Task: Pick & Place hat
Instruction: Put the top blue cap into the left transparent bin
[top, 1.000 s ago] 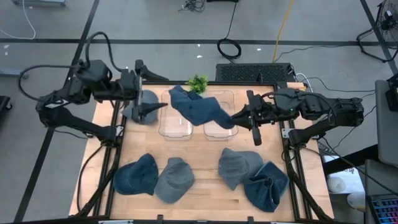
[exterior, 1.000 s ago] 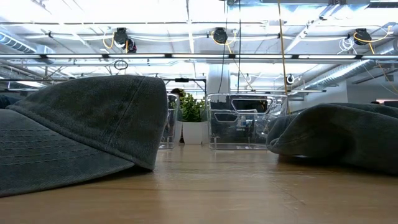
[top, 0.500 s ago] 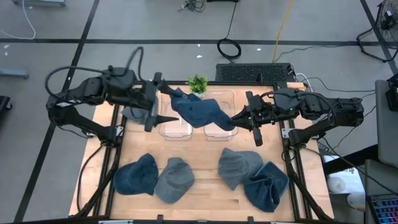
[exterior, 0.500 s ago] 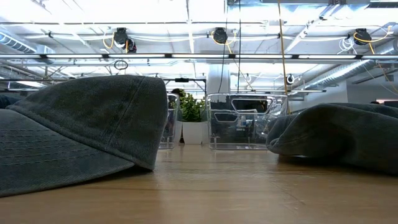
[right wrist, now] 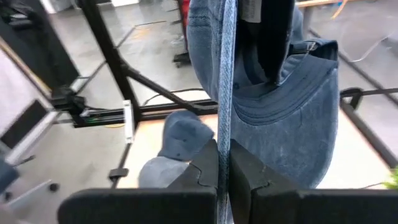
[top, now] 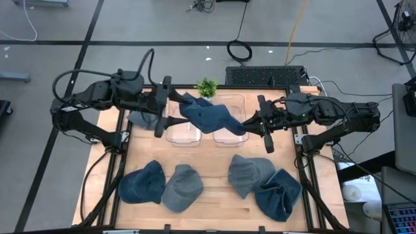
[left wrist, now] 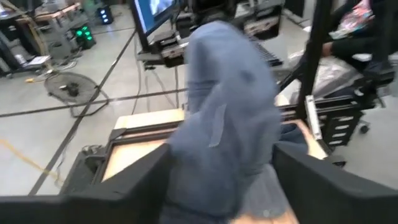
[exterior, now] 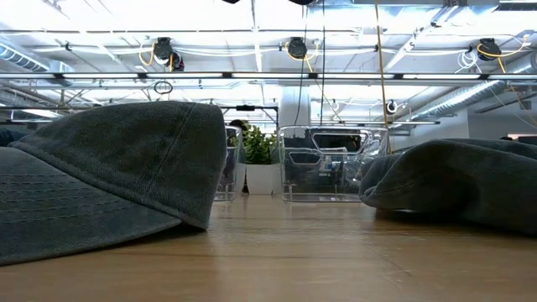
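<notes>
A blue denim hat hangs in the air above two clear bins, stretched between both arms. My right gripper is shut on its right edge. My left gripper is open at the hat's left end. In the left wrist view the hat fills the gap between the two fingers. The right wrist view shows the hat's inside with a tag. My right gripper pinches the hat's thin edge between its two shut fingers, coming level from the table's right side. The hat is lifted clear and reaches away from the fingers over the bins. My left gripper's open fingers flank the hat's left end; I cannot tell whether they touch it.
A grey hat lies at the far left under the left arm. Several more hats lie along the near side. A small plant stands behind the bins. In the low view, hats block the foreground.
My left arm has swung toward the table's right, away from the grey hat and down to the hanging blue hat, and its open fingers now stand around the hat's left end. The right gripper has kept still, shut on the hat.
</notes>
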`<state>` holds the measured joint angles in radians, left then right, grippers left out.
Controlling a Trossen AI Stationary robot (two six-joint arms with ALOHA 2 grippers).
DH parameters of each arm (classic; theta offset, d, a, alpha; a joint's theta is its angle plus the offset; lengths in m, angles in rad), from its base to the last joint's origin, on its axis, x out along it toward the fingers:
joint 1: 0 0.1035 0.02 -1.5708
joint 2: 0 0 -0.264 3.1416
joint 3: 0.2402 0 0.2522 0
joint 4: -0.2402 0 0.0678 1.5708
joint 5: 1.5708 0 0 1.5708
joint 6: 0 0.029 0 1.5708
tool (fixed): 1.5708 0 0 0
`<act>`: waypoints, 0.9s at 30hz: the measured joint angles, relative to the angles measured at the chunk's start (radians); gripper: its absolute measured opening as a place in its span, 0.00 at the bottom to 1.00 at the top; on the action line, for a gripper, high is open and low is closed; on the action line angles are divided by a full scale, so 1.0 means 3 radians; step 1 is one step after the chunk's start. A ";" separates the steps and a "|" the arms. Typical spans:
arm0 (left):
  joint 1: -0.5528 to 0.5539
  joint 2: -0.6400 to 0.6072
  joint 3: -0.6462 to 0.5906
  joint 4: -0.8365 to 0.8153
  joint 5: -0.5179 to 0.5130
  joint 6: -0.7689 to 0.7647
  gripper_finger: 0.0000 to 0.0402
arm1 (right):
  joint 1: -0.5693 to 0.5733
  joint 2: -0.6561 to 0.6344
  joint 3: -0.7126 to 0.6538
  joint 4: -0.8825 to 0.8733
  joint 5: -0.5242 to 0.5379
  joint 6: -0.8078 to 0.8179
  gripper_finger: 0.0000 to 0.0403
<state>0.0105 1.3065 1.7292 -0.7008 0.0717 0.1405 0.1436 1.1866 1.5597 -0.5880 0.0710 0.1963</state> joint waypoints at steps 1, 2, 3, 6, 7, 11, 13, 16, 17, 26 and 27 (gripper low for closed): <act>0.0000 0.0001 0.0001 -0.0004 0.0038 -0.0002 0.59 | -0.0001 0.0000 0.0000 0.0002 0.0051 -0.0020 0.00; 0.0000 0.0004 0.0001 -0.0015 0.0072 -0.0018 0.53 | -0.0001 0.0000 0.0000 0.0009 0.0099 -0.0030 0.00; 0.0000 0.0010 -0.0001 -0.0020 0.0120 -0.0064 0.47 | -0.0004 0.0000 0.0000 0.0023 0.0111 -0.0046 0.00; 0.0000 0.0008 -0.0001 -0.0017 0.0332 -0.0164 0.29 | -0.0005 0.0000 0.0000 0.0051 0.0111 -0.0108 0.00; 0.0004 0.0005 -0.0001 -0.0011 0.0409 -0.0166 0.23 | -0.0004 0.0000 0.0000 0.0058 0.0107 -0.0110 0.00; 0.0031 0.0008 -0.0001 0.0046 0.0630 -0.0226 0.03 | -0.0004 0.0000 0.0000 0.0121 0.0108 -0.0163 0.00; 0.0057 -0.0014 -0.0002 0.0091 0.0638 -0.0364 0.03 | -0.0004 0.0000 0.0000 0.0149 0.0113 -0.0196 0.00; 0.0118 -0.0042 -0.0001 0.0208 0.0635 -0.0526 0.02 | -0.0017 0.0000 0.0000 0.0155 0.0125 -0.0275 0.01; 0.0139 -0.0070 -0.0004 0.0218 0.0635 -0.0546 0.02 | -0.0021 0.0000 0.0000 0.0155 0.0124 -0.0307 0.02; 0.0230 -0.0423 -0.0002 0.0121 0.0656 -0.0326 0.01 | -0.0024 0.0000 0.0003 0.0126 0.0573 -0.0384 0.22; 0.0232 -0.0463 -0.0002 0.0120 0.0655 -0.0326 0.01 | -0.0024 0.0000 0.0003 0.0127 0.0599 -0.0383 0.25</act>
<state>0.0800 1.1675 1.7287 -0.6647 0.2684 0.0428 0.1364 1.1866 1.5604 -0.5499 0.2507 0.0812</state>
